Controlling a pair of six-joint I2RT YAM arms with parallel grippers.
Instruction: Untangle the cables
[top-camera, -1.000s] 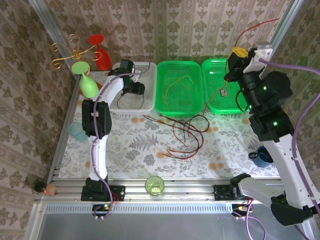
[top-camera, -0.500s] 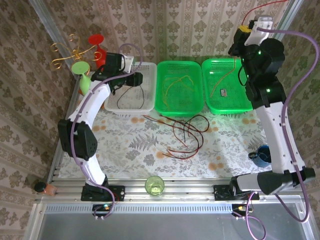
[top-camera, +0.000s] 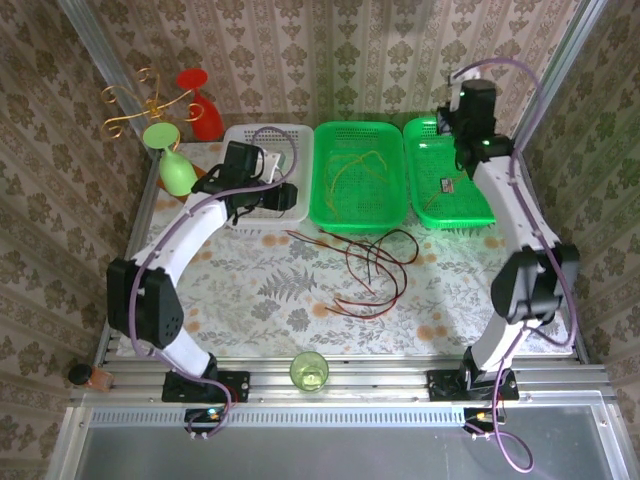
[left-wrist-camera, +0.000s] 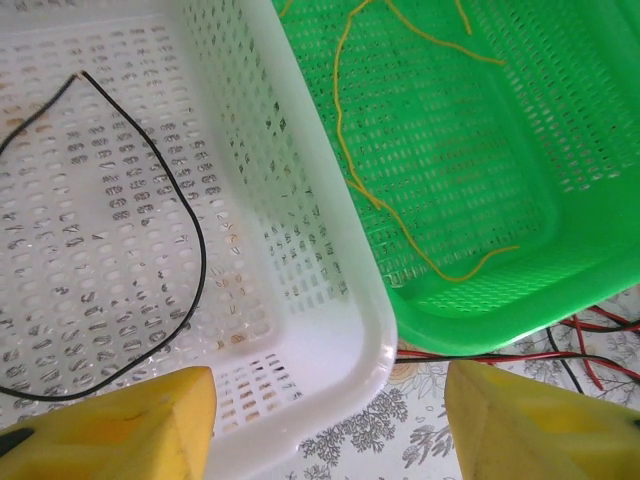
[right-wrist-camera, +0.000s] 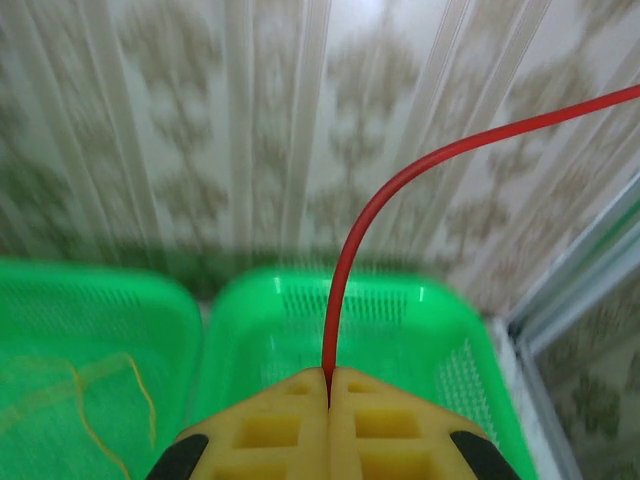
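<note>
A tangle of dark red and black cables (top-camera: 372, 266) lies on the flowered table in front of the green baskets; its edge shows in the left wrist view (left-wrist-camera: 592, 338). One black cable (left-wrist-camera: 197, 240) rests in the white basket (top-camera: 262, 210), and a yellow cable (top-camera: 352, 166) (left-wrist-camera: 352, 170) lies in the middle green basket (top-camera: 318, 215). My left gripper (top-camera: 292, 198) (left-wrist-camera: 330, 425) hangs open over the white basket's front right corner, with nothing between its yellow fingers (left-wrist-camera: 185, 415). My right gripper (top-camera: 452, 122) (right-wrist-camera: 328, 380) is shut on a red cable (right-wrist-camera: 395, 195) above the right green basket (right-wrist-camera: 360, 310).
A green cup (top-camera: 309, 371) stands at the near edge. A red glass (top-camera: 203, 112), a green glass (top-camera: 176, 168) and a gold wire stand (top-camera: 140, 100) crowd the back left corner. A small dark tag (top-camera: 447, 185) lies in the right green basket (top-camera: 425, 215).
My right gripper has come down from high at the back right to above the right green basket, still pinching the red cable. My left gripper moved to the white basket's front right corner.
</note>
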